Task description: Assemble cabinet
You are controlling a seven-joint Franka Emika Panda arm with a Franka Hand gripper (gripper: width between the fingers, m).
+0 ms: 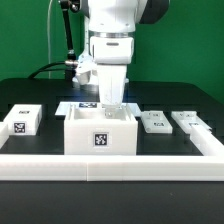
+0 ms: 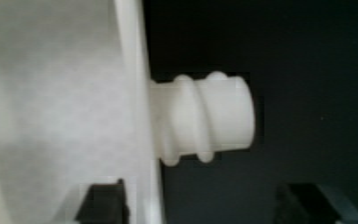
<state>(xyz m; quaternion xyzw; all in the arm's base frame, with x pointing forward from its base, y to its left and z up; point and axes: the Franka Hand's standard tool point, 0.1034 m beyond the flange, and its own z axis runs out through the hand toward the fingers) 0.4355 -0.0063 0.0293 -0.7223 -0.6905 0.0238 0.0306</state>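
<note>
Right, status:

1. Seeing box [image 1: 100,133] centre of counter [image 1: 30,90], tag facing front, looks open-topped, just behind rail [image 1: 110,163]. Probably set close to rail to stop sliding under push loads.
2. Closing jaws, gripping nothing: fingertips [image 2: 101,200] still apart in wrist view, wall edge and dark counter between. Arm hung straight down over box, tips near its top rim.
3. Spotting ribbed knob [image 2: 202,118] sticking out of white wall [image 2: 51,100] in wrist view, ahead of jaws. Guessing alignment on the wall for a grab. Cannot tell which part owns that wall.
4. Finding loose parts laid flat and well apart, likely for clean top-down picks with finger clearance.
5. Counting:
   - one box
   - one tagged block [image 1: 22,120] at exterior view's left
   - two flat panels [image 1: 153,122] side by side at exterior view's right
   - one knob
   - one marker board [image 1: 80,104] behind box
6. Judging assembly as early: no panel on box yet, block and panels untouched on counter.
</note>
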